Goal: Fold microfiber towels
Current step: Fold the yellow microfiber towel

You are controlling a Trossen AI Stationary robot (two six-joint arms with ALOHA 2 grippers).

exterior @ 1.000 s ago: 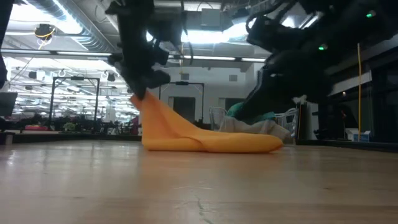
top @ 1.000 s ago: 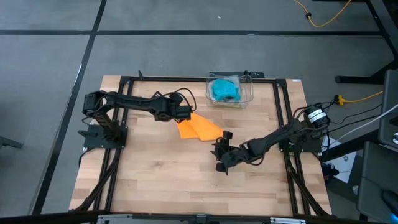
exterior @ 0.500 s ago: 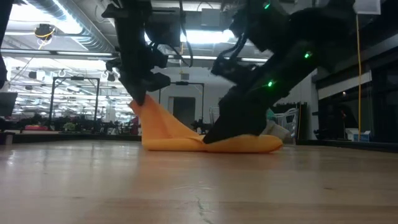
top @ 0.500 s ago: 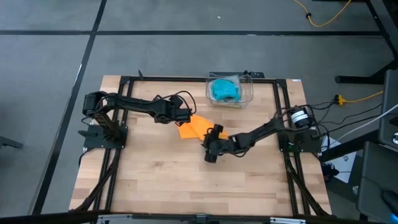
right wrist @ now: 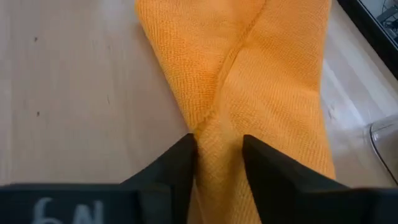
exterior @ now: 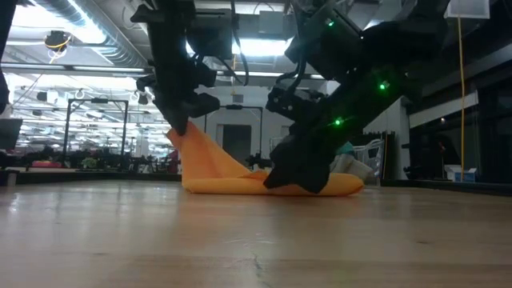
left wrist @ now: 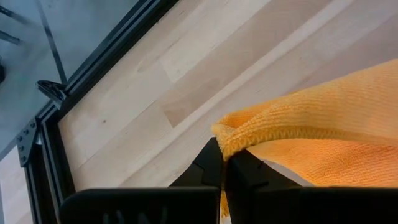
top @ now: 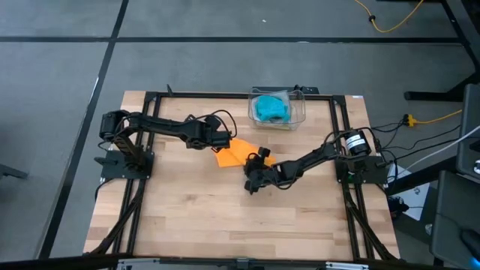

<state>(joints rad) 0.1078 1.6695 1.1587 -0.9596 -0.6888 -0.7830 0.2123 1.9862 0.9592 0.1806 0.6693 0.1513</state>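
Observation:
The orange towel (top: pixel 234 152) lies mid-table, partly folded, its lower part flat on the wood (exterior: pixel 232 186). My left gripper (top: pixel 226 140) is shut on its far left corner and holds that corner raised (exterior: pixel 180 128). My right gripper (top: pixel 253 169) is down at the towel's near right part (exterior: pixel 292 182), closing on bunched cloth (right wrist: pixel 217 155). A teal towel (top: pixel 270 109) lies in the clear plastic bin (top: pixel 300 112). The grey-blue and lime green towels do not show plainly. My left gripper pinches the towel's hemmed corner edge (left wrist: pixel 249 138) between its two fingers (left wrist: pixel 214 163), coming from the table's left. That corner is lifted; the cloth slopes slack down from it to the table. My right gripper has a bunch of the towel's near end (right wrist: pixel 219 134) between its two fingers (right wrist: pixel 183 155), coming low from the near right. A fold line runs up to the fingers. The cloth here lies on the table.
The clear bin stands at the table's far edge, just beyond the towel. A black frame (top: pixel 135 187) runs along the table's sides. Bare wood (top: pixel 195 217) lies toward the near edge.
My right gripper has gone toward the table's left and far edge, from bare wood onto the towel's near right end, and come down on it. My left gripper has kept still with the raised corner. The towel has kept its place.

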